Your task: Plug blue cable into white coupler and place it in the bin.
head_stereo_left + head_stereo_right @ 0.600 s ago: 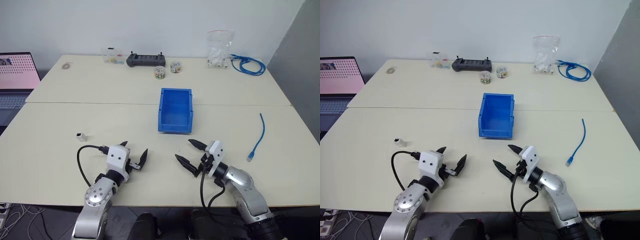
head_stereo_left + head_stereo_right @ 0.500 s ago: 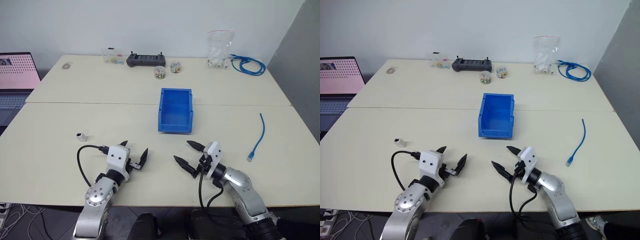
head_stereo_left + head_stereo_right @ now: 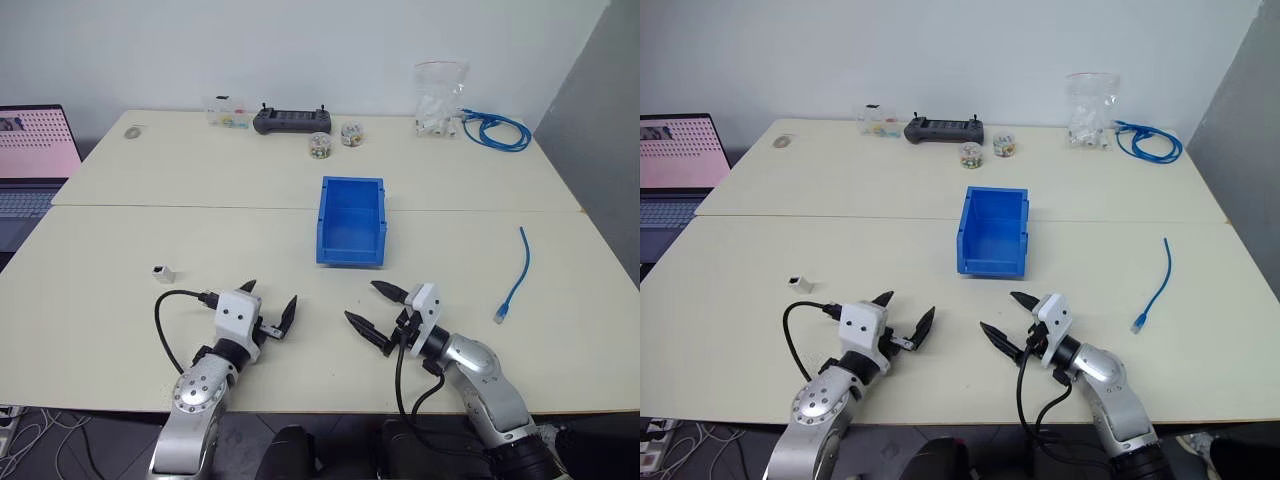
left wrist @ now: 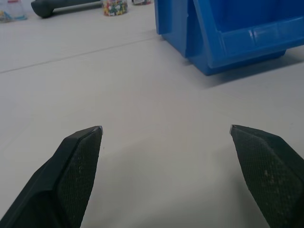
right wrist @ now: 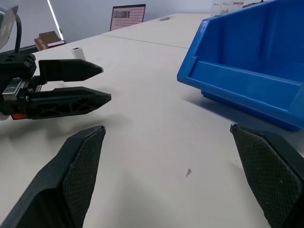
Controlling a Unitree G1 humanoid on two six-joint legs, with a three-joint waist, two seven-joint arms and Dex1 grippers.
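The blue cable (image 3: 514,268) lies by the tabletop's right edge, nothing plugged in. The white coupler (image 3: 163,272) sits way over toward the left edge. The bin (image 3: 351,221) is mid-table, empty. My left gripper (image 3: 269,306) and right gripper (image 3: 375,308) hover near the front edge, jaws wide apart, holding nothing. A black controller (image 3: 292,120) sits along the back edge.

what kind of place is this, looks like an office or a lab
Probably a robotics lab or test room: pale tables pushed together against a bare wall, an open laptop at the left edge, a black handheld controller and a coiled bundle of blue cable at the back.
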